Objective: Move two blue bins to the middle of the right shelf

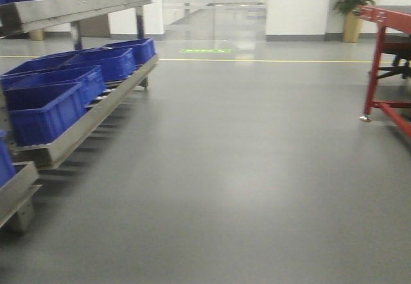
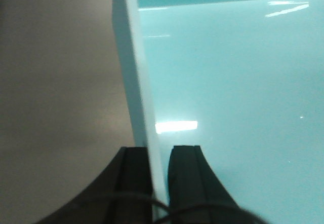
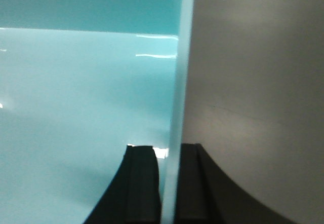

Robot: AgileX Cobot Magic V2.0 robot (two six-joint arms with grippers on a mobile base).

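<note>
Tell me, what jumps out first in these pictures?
Rows of blue bins on a slanted metal shelf fill the front view's left, opposite a red frame on the right. In the wrist views, the left gripper and right gripper each pinch a thin turquoise bin wall close up.

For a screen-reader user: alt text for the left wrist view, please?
The left gripper pinches the thin wall of a pale turquoise bin, one black finger on each side. The bin's glossy inside fills the right; grey floor lies left.

Front view soft, blurred | floor (image 1: 244,187) glare — wrist views dim, teal-tinted
</note>
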